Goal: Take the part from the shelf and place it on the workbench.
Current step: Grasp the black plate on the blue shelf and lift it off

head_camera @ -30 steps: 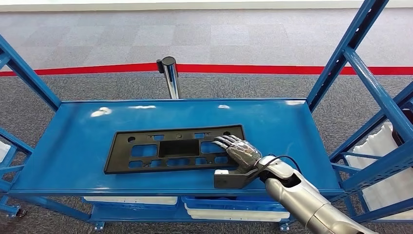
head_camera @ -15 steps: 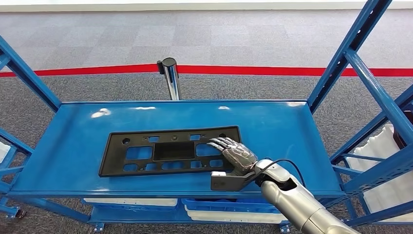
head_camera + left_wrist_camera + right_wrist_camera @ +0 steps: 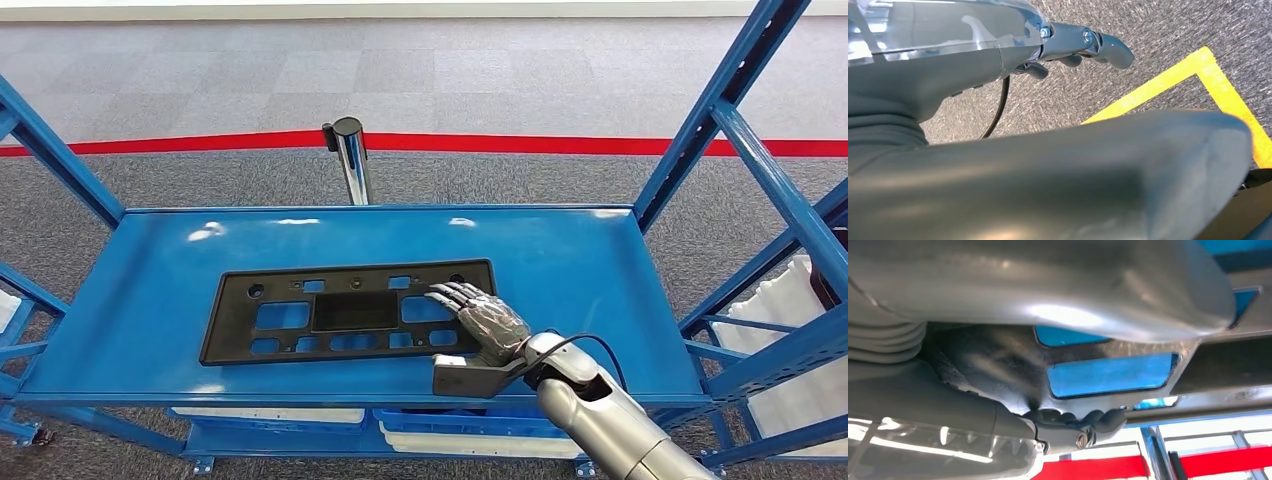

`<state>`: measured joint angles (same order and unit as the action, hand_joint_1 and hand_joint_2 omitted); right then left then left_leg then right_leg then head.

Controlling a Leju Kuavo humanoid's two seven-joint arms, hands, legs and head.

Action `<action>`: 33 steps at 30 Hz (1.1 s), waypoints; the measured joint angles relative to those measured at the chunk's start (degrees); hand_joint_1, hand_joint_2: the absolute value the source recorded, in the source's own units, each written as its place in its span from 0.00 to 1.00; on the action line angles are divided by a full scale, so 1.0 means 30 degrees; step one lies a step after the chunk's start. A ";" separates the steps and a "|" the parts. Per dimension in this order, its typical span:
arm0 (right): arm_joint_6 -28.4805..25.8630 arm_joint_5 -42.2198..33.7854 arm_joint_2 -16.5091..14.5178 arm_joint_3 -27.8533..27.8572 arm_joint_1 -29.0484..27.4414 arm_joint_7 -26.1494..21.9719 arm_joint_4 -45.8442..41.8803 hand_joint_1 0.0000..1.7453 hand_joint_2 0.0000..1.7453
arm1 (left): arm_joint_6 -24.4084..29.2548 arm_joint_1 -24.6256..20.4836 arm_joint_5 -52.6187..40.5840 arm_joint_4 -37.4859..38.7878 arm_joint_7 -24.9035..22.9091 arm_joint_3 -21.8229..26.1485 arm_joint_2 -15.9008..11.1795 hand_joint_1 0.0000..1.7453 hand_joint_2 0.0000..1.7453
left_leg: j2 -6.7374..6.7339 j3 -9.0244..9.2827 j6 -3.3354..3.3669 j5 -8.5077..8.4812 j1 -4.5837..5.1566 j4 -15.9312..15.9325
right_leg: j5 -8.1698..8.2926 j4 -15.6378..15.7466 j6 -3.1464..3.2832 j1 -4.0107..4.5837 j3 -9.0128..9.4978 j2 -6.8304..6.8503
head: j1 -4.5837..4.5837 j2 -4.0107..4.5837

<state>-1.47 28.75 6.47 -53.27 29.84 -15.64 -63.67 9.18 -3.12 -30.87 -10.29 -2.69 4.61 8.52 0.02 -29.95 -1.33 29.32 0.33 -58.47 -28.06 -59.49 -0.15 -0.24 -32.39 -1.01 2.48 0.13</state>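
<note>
Your right hand [image 3: 487, 322] lies palm down on the right end of the black part [image 3: 330, 312], fingers stretched flat across its top face and the thumb jutting out below the part's near edge. From the right wrist view you can see the fingers [image 3: 1083, 421] curling over the part's [image 3: 1108, 375] surface by its cut-out windows, with blue showing through them; whether this is a true grasp or just a press on the part, you cannot tell from these frames. The right forearm rises from the lower right toward the part, wrist bent, a dark cable looping at the wrist.

The part is a long flat frame with rectangular openings, lying flat on the blue shelf top [image 3: 150, 300], roughly in its middle and a little nearer the front edge than the back.

Your left hand [image 3: 1083, 47] hangs above grey carpet with yellow floor tape [image 3: 1173, 85] beyond it; its fingers are curled inward with nothing between them.
</note>
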 joint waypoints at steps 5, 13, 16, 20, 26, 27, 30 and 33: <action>-0.0435 -0.0207 0.0460 0.1161 -0.0653 0.0365 -0.2168 0.00 0.00 | 0.0000 0.0035 0.0009 0.0000 0.0056 0.0308 0.0000 0.00 0.00 | 0.0029 -0.0146 0.0001 -0.0012 0.0001 -0.0009 | 0.0002 -0.0004 -0.0002 -0.0004 -0.0140 0.0018 | 0.0005 0.0000; -0.1494 -0.0220 0.1140 0.3179 -0.1373 0.0004 -0.4967 0.00 0.00 | -0.0004 0.0043 -0.0022 0.0000 0.0042 0.0581 0.0000 0.00 0.00 | 0.0038 -0.0278 0.0008 -0.0003 0.0000 -0.0011 | -0.0013 -0.0003 -0.0018 -0.0019 -0.0258 0.0026 | 0.0004 0.0000; -0.1818 -0.0129 0.1273 0.3631 -0.1526 -0.0193 -0.5759 0.00 0.00 | -0.0007 0.0043 -0.0058 0.0000 0.0018 0.0694 0.0000 0.00 0.00 | 0.0038 -0.0302 0.0009 -0.0002 0.0001 -0.0011 | -0.0015 -0.0002 -0.0022 -0.0024 -0.0283 0.0026 | 0.0000 0.0000; -0.1822 -0.0007 0.1414 0.3929 -0.1609 -0.0228 -0.6549 0.00 0.00 | -0.0007 0.0042 -0.0108 0.0000 0.0107 0.0768 0.0000 0.00 0.00 | 0.0038 -0.0310 0.0009 -0.0001 0.0001 -0.0011 | -0.0015 -0.0002 -0.0022 -0.0024 -0.0293 0.0026 | 0.0002 0.0000; -0.1077 0.1403 0.1628 0.3658 -0.1542 0.0490 -0.6864 0.00 0.00 | -0.0015 0.0040 -0.0197 0.0000 0.0149 0.0874 0.0000 0.00 0.00 | 0.0040 -0.0328 0.0009 -0.0002 0.0000 -0.0010 | -0.0015 -0.0002 -0.0022 -0.0023 -0.0303 0.0029 | 0.0004 0.0000; -0.0967 0.1610 0.1645 0.3512 -0.1506 0.0614 -0.6862 0.00 0.00 | -0.0020 0.0040 -0.0229 0.0000 0.0147 0.0878 0.0000 0.00 0.00 | 0.0041 -0.0331 0.0009 -0.0002 0.0000 -0.0010 | -0.0015 -0.0002 -0.0022 -0.0023 -0.0305 0.0029 | 0.0002 0.0000; -0.0769 0.1929 0.1652 0.3128 -0.1427 0.0831 -0.6855 0.00 0.00 | -0.0038 0.0039 -0.0291 0.0000 0.0144 0.0887 0.0000 0.00 0.00 | 0.0054 -0.0340 0.0009 -0.0002 0.0000 -0.0009 | -0.0015 -0.0002 -0.0022 -0.0022 -0.0308 0.0044 | 0.0002 0.0000; 0.0179 0.1540 0.1559 0.2629 -0.1208 0.1155 -0.6588 0.00 0.00 | -0.0078 0.0033 -0.0488 0.0000 0.0122 0.0894 0.0002 0.00 0.00 | 0.0060 -0.0348 0.0009 -0.0002 -0.0001 -0.0008 | -0.0016 -0.0003 -0.0023 -0.0021 -0.0311 0.0053 | 0.0002 0.0000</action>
<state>-0.94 33.37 11.15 -45.39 26.21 -12.17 -83.44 8.95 -3.02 -32.33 -10.29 -2.33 7.29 8.53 0.20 -30.99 -1.31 29.31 0.32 -58.49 -28.10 -59.50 -0.22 -0.30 -33.32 -0.85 2.48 0.13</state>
